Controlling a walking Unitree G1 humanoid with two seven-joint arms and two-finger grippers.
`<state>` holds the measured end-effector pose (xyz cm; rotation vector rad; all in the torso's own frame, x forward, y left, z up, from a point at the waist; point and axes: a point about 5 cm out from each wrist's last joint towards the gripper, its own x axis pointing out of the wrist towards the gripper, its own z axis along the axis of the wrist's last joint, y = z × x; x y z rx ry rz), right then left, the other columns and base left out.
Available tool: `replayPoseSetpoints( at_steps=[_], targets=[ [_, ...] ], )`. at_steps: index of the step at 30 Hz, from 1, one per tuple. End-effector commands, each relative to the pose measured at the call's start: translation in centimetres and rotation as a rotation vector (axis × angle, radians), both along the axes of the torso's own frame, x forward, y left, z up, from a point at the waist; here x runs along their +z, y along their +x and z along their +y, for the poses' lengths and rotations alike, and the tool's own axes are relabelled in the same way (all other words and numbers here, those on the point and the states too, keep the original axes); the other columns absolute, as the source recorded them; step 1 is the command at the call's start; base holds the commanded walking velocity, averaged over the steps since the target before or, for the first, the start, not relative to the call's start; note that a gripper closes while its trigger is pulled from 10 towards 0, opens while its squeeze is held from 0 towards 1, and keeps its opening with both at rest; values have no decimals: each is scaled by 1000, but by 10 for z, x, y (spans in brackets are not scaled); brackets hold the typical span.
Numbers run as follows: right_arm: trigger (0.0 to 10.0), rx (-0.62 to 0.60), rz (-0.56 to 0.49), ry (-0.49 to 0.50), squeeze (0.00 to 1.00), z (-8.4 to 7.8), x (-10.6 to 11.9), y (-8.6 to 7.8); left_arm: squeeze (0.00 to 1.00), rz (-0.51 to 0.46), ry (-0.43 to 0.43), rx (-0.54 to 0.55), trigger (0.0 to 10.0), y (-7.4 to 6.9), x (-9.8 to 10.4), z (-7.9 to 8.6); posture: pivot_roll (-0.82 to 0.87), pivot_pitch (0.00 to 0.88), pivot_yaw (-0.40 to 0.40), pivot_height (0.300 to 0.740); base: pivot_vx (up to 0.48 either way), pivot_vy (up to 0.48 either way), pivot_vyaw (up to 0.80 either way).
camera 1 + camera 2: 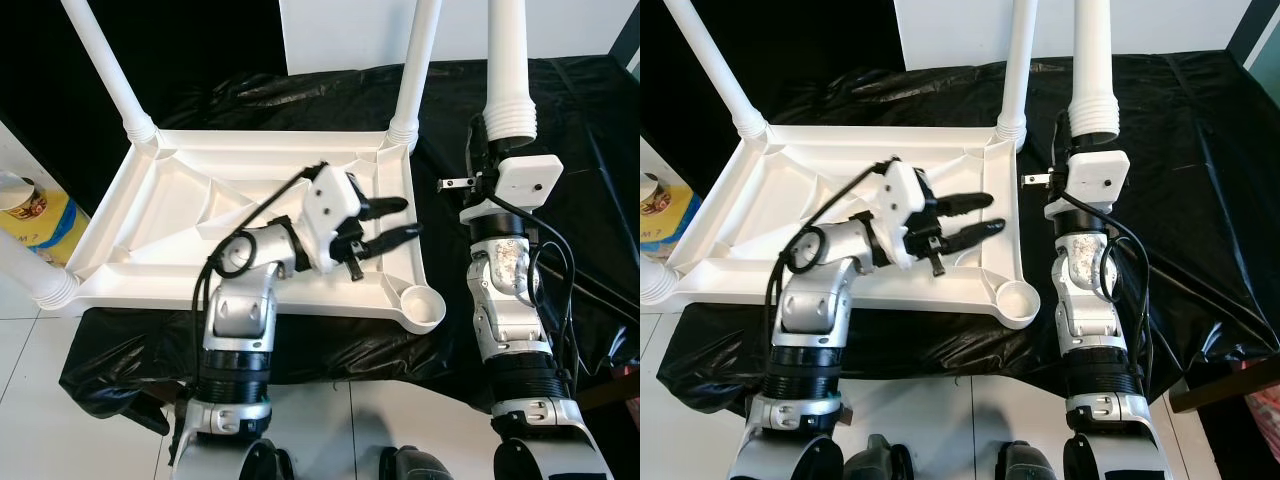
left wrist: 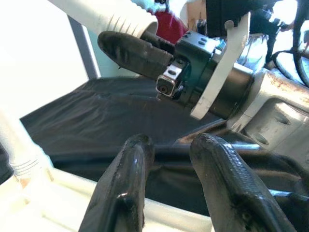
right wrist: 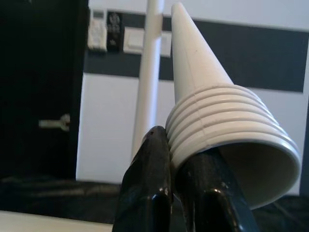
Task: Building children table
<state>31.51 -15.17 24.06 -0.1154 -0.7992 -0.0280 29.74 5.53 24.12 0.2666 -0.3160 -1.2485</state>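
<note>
The white children's table (image 1: 170,190) lies upside down on a black sheet. Two legs stand in its far corners, left (image 1: 110,70) and right (image 1: 415,70), and a third leg (image 1: 30,275) leans out of the near left corner. The near right socket (image 1: 425,303) is an empty round cup. My left gripper (image 1: 400,220) hovers open over the table's underside near its right rim, holding nothing. My right gripper (image 1: 482,150) is shut on the ribbed end of a loose white leg (image 1: 510,60), held slanting to the right of the table; the fingers (image 3: 149,183) clamp that leg (image 3: 217,121) at its rim.
The black sheet (image 1: 570,130) covers the low surface under and to the right of the table. A yellow container (image 1: 35,215) stands at the left edge on the white tile floor (image 1: 40,400). A white wall panel (image 1: 340,30) stands behind.
</note>
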Motion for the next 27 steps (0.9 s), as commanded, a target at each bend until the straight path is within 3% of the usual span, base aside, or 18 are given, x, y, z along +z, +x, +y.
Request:
replayPoseSetpoints(
  at_steps=[1,3,12,17,18,27],
  targets=[
    [10000,14,-100,-17,0,5,20,-6,0,27,-190,356,10000,19,9,13,-4,58,-8,740,0,0,0],
    [10000,24,-134,-29,0,9,29,-8,0,61,-243,339,10000,22,14,16,-3,58,-11,740,0,0,0],
    [10000,75,-167,-40,0,18,40,-13,0,75,-334,316,10000,30,28,22,-8,53,-10,740,0,0,0],
    [10000,94,-159,-48,0,20,38,-13,0,82,-351,300,10000,32,32,24,-10,52,-10,740,0,0,0],
    [10000,118,-139,-60,0,23,34,-14,996,96,-368,282,10000,33,35,26,-12,53,-9,740,0,0,0],
    [10000,256,-8,-118,0,32,4,-23,1000,204,-445,184,10000,35,35,35,-10,57,-8,740,0,0,0]
  ],
)
